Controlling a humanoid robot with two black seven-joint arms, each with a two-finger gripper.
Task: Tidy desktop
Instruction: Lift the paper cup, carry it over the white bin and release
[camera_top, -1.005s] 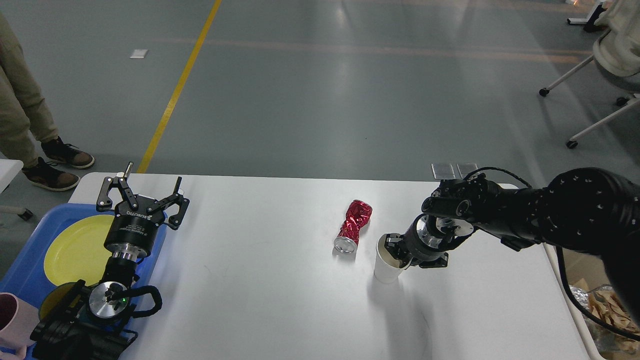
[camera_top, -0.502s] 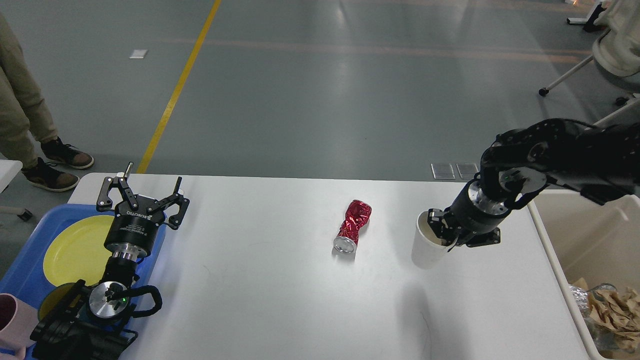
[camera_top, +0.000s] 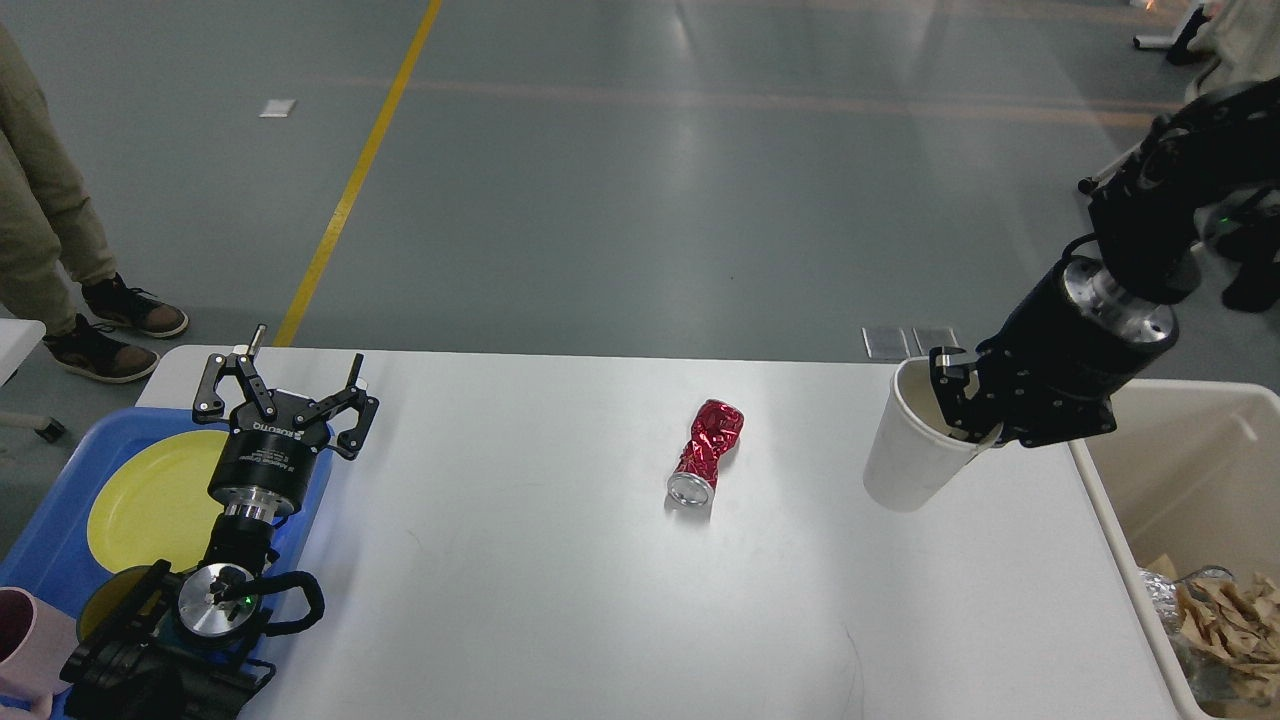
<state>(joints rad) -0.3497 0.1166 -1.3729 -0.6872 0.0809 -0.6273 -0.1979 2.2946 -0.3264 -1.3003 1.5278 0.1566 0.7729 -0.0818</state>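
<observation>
Right gripper (camera_top: 958, 400) grasps the cup (camera_top: 915, 450) by its rim; left gripper (camera_top: 285, 385) gapes, idle. Can (camera_top: 706, 452) remains on the desktop (camera_top: 540, 580), left of the cup-holding fingers.

We seem to be in a lab or industrial hall: grey coated floor (camera_top: 640, 180) with a yellow lane line (camera_top: 350, 190), a rolling chair base (camera_top: 1105, 175).

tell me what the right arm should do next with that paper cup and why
Probably carry it a little further right until it hangs over the beige bin, then let go. The right gripper grips the white paper cup by its rim, lifted and tilted above the desktop near its right edge. The bin already holds crumpled paper, so the cup likely belongs there.
</observation>
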